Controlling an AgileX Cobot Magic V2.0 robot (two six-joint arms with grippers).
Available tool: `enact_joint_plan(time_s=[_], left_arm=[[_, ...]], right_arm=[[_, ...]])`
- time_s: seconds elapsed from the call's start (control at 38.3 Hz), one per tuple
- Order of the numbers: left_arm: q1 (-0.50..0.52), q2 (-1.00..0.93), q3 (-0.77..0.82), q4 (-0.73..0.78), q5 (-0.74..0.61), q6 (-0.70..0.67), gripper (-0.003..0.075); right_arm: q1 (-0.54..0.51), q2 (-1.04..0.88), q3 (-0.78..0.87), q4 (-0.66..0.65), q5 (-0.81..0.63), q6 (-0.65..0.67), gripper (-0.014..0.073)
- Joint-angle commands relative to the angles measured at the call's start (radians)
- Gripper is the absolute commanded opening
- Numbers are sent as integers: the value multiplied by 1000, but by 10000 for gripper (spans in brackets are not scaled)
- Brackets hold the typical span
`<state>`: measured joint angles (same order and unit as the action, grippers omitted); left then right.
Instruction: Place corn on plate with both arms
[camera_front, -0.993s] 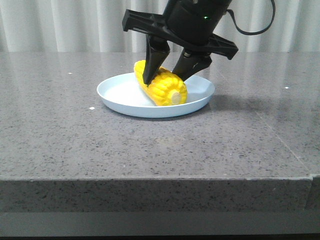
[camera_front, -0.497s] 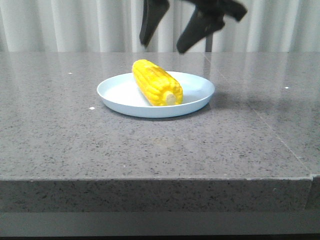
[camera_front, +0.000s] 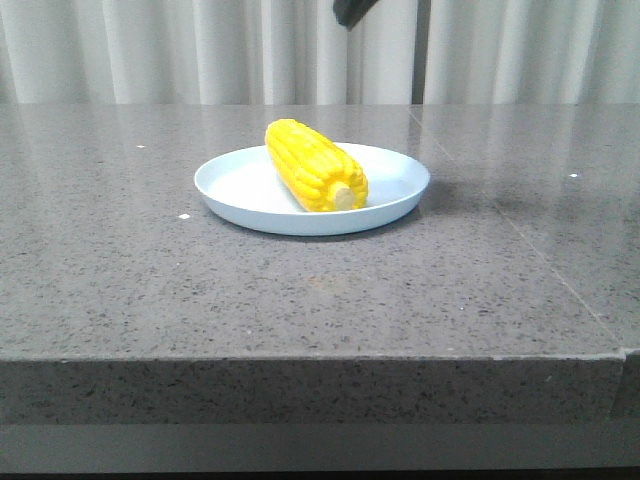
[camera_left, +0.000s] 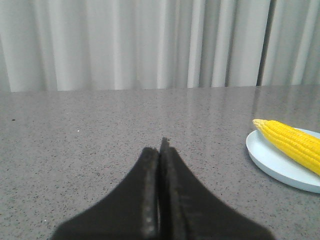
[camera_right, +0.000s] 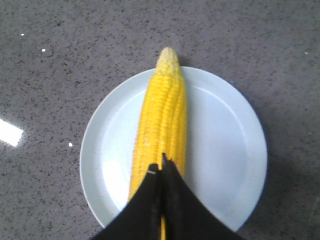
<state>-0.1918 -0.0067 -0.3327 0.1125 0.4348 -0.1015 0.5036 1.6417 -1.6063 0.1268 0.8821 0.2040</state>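
The yellow corn lies across the pale blue plate in the front view, its cut stem end facing me. High above it, only a black tip of my right gripper shows at the top edge. In the right wrist view that gripper hangs shut and empty over the corn and plate. My left gripper is shut with nothing in it, low over the bare tabletop, with the corn and plate off to one side of it.
The grey speckled stone table has its front edge close to the camera. A seam runs through the top to the right of the plate. Pale curtains hang behind the table.
My right gripper has let go of the corn, risen almost out of the front view, and its fingers have come together. The corn stays lying on the plate.
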Motion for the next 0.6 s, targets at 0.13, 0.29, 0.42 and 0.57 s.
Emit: enact_joint_plan(time_s=[0.13,0.29,0.42,0.57], left_arm=[[4,-10,-23,-2,-86,-6,-20],[4,-10,-23,-2,-86,-6,-20],[4,-10,-23,-2,-86,-6,-20],[4,-10,-23,-2,-86,-6,-20]], right_arm=[[-132,-135,-13,-41,61,-4,-120],[-254,-263,122,-135,69,-4,-120],[-346,-390,273,-179,31,-4,-120],[-399,-583,462,-203,-67,-4,-120]])
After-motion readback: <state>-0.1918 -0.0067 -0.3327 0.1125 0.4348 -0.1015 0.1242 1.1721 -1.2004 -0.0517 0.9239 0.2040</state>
